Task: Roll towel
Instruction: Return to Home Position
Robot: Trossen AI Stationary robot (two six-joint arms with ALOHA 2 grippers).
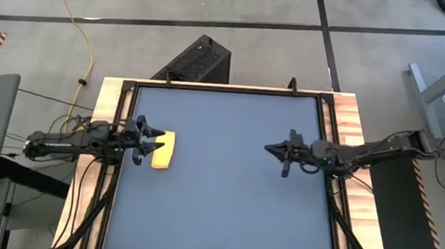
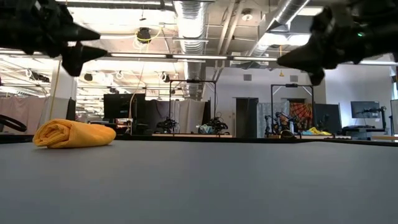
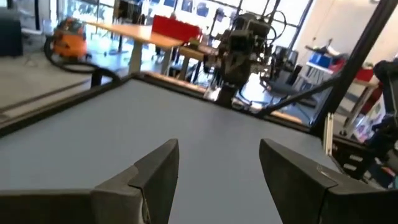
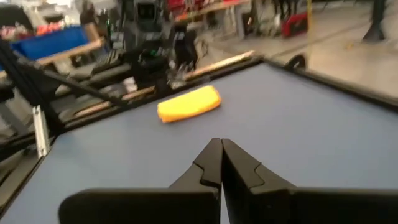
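towel [image 1: 163,150]: rolled, lay on the counter [image 1: 225,203] near its left edge | left pincer [image 1: 155,139]: spread wide, empty, raised just beside the towel | right pincer [image 1: 271,150]: fingers pressed together, empty, raised over the right side, well apart from the towel

We see our right end effector [image 4: 221,144] pinched closed over the bench [image 4: 311,130], the rolled yellow towel [image 4: 189,103] lying well ahead

Overhead straight down on the table [image 1: 226,180], low level across it, wrist cameras close above, toward each other.
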